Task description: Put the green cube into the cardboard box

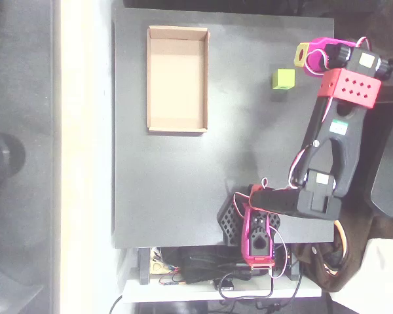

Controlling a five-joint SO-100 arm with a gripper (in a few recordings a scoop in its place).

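The claw is pink with a little yellow-green patch at its tip. It sits near the top right of the overhead view, above the dark desk. It holds nothing. From straight above I cannot tell how wide its fingers are open.

The green cube is on the desk, near the claw tip, to its left and a bit lower in the picture. They do not touch. So the claw has to go a short way left and down to reach the cube.

The cardboard box is farther left, well apart from the cube. It is empty, and its long side runs up and down in the picture. The cube has to cross the desk to the left to get in.

The arm's red and black parts lie over the right side of the desk. How high the claw is above the desk is hard to see.
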